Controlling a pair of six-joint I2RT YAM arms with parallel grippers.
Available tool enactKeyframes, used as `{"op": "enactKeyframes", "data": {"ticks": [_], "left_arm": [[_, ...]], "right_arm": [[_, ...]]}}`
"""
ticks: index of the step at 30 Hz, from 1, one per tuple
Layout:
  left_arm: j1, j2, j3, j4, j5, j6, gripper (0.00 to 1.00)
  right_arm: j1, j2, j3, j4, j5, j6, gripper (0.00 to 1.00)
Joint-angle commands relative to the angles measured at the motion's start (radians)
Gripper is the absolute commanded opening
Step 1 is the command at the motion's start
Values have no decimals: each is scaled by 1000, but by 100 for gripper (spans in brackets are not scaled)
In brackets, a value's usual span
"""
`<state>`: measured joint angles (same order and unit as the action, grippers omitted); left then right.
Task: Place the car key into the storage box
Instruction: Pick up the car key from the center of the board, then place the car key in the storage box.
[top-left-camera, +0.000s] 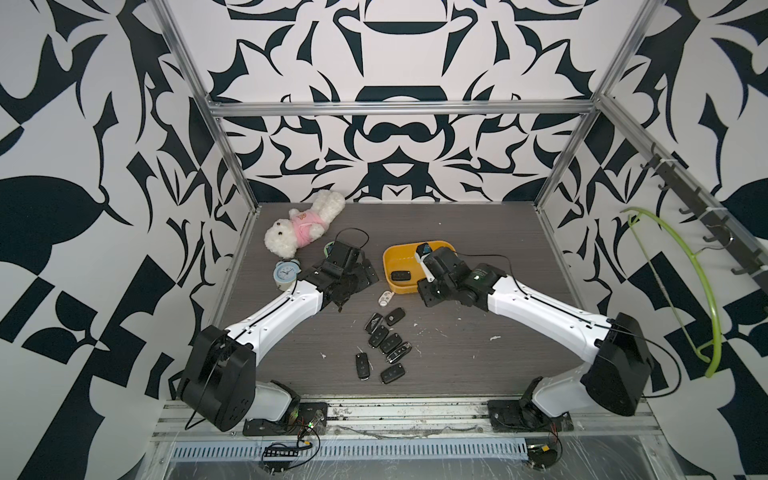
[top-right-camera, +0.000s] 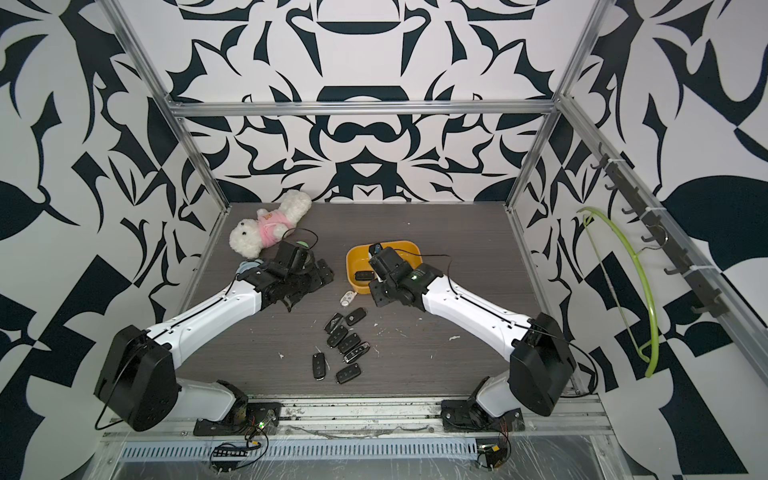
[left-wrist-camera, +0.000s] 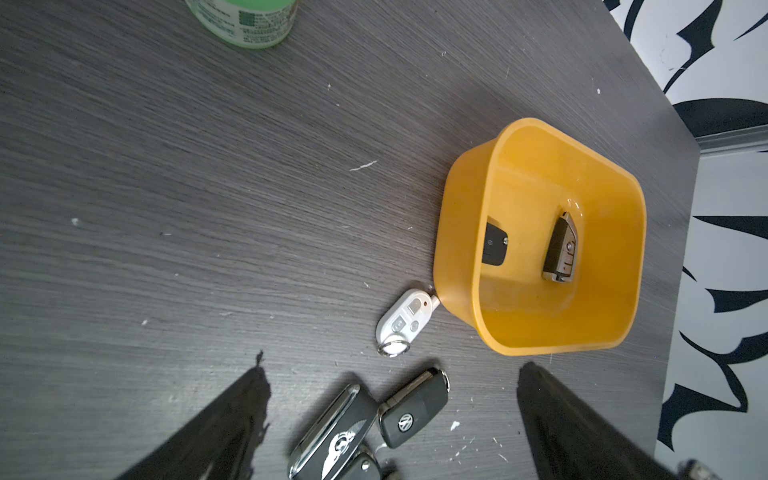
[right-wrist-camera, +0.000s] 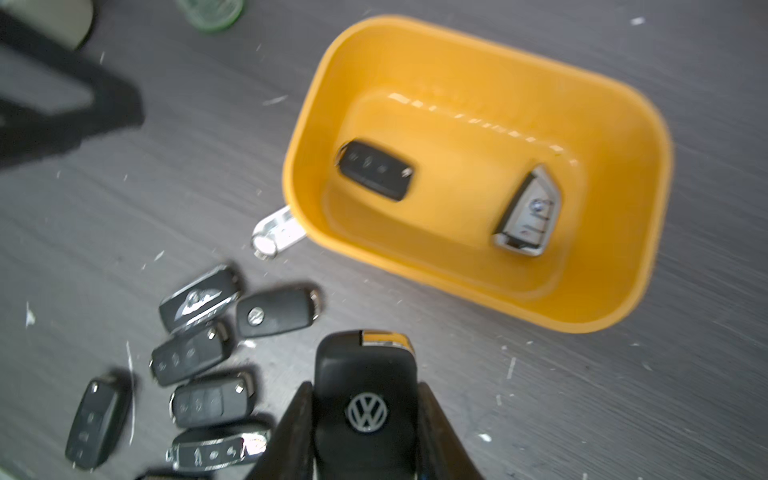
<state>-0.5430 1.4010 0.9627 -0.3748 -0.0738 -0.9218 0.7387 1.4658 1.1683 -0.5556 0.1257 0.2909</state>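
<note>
Clamped in the right gripper (right-wrist-camera: 365, 395), a black VW car key (right-wrist-camera: 365, 374) hangs near the yellow storage box (right-wrist-camera: 457, 54), while the left gripper (left-wrist-camera: 395, 365) gapes wide, empty.

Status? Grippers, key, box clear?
Left gripper open. Right gripper shut on VW key, not yet in storage box. Black key, silver key inside; white fob against its outer wall.

Bare floor is found between the black key (right-wrist-camera: 376, 168) and silver key (right-wrist-camera: 530, 214) in the storage box (right-wrist-camera: 615, 137); from above, its seven-o'clock wall is touched by a white fob (top-left-camera: 385, 297).
</note>
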Motion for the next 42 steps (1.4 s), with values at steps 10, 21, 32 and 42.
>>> {"op": "enactKeyframes", "data": {"ticks": [10, 21, 32, 42], "left_arm": [[4, 13, -25, 19, 29, -26, 99], [5, 3, -44, 21, 32, -29, 99], [12, 21, -36, 19, 35, -20, 99], [13, 20, -33, 16, 32, -21, 99]], "right_arm": [[-139, 166, 195, 38, 37, 57, 0], [-246, 421, 330, 57, -80, 127, 0], [-253, 548, 360, 53, -73, 174, 0], [-253, 590, 364, 34, -53, 195, 32]]}}
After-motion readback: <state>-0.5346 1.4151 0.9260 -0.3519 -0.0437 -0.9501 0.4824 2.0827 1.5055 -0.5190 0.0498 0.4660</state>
